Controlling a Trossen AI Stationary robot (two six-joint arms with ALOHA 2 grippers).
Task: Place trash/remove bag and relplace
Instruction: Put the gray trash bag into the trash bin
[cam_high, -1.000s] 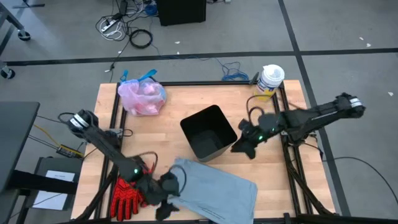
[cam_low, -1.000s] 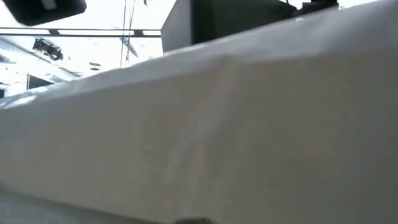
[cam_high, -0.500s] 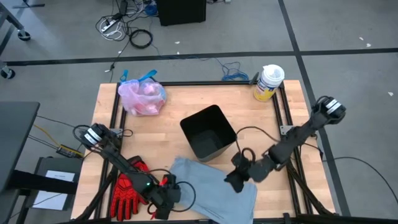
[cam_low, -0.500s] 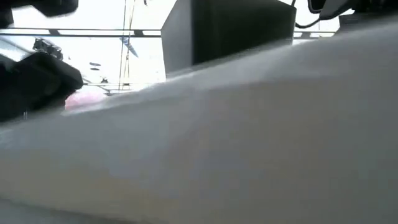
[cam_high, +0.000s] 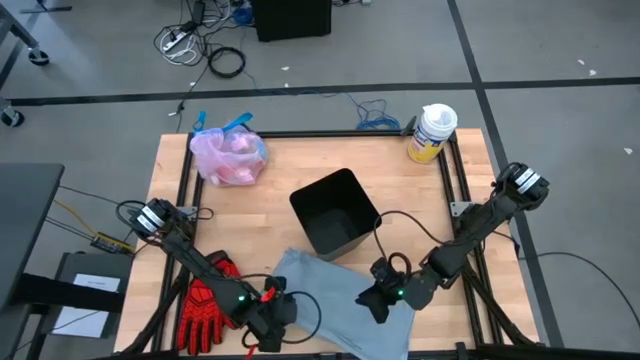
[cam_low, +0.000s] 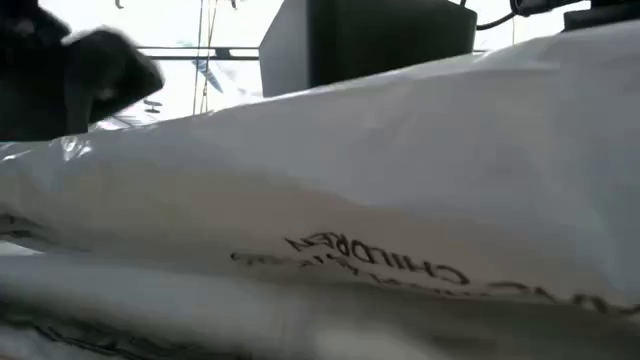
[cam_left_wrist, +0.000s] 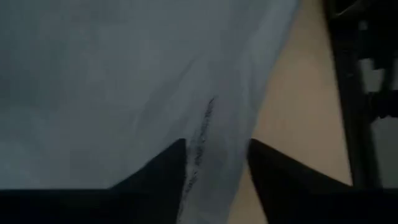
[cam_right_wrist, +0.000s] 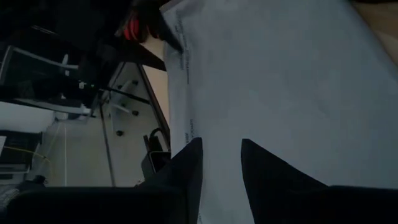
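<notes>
The grey-blue replacement liner (cam_high: 345, 300) lies flat on the worktop (cam_high: 280, 165), just in front of the empty black bin (cam_high: 335, 212). The tied-off pink bag (cam_high: 229, 157), with the trash inside, sits well away from the bin, at the worktop's far left corner.

The left arm is down near the liner; the right is held above it. The left end effector (cam_high: 272, 315) sits at the liner's left edge, beside the red gloves (cam_high: 207, 310); its wrist view shows the fingers (cam_left_wrist: 163, 171) parted with the liner's edge running between them, not yet clamped. The right end effector (cam_high: 380, 298) hovers above the liner's right part, on the bin's near side; its fingers (cam_right_wrist: 186, 165) also stand apart over the plastic with no fold visibly pinched.

The likely trouble is a poor pinch. The film is thin and lies flat, so closing fingers may slide off it, or catch both layers and keep the mouth shut. An uneven lift could drag the liner against the bin and tip it.
</notes>
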